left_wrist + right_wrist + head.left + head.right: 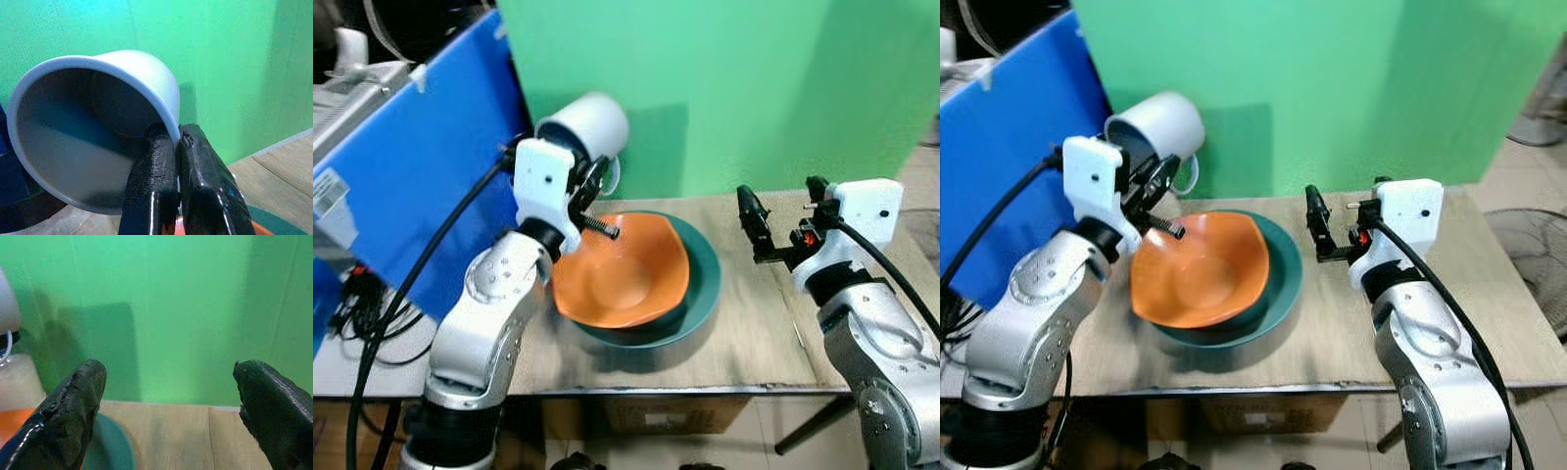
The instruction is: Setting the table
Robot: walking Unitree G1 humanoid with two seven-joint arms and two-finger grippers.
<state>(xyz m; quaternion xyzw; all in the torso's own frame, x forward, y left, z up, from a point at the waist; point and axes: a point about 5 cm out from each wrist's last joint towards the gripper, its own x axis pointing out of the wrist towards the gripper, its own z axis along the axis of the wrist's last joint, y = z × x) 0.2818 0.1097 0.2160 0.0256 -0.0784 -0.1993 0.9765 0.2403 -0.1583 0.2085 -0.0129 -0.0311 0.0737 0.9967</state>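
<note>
We judge the biggest risk to be the white mug (590, 125) slipping. Our left gripper (177, 142) holds it only by a thin stretch of rim, 1 finger inside and 1 outside, and the mug hangs tilted on its side in the air above the back left of the table (744, 338). A quick swing or a jolt could twist it out of that narrow pinch, and we think it would drop onto the orange bowl (622, 269) just below.

The next risk is a knock. The orange bowl sits crooked inside the teal bowl (700, 284), its left rim raised, so the pair looks unsteady. The left wrist hangs just beside that raised edge; lowering the mug straight down could tip the orange bowl or push both bowls along the wood.

A smaller worry is placement. The mug lies mouth toward the arm with its handle (1187, 174) turned down and to the right, so it must be turned upright before it meets the table, or it will roll.

As for the pincers: our left gripper is closed almost fully, its 2 fingers parted only by the mug's wall. Our right gripper (168, 382) is spread wide and empty, hovering above bare wood to the right of the bowls, touching nothing.
</note>
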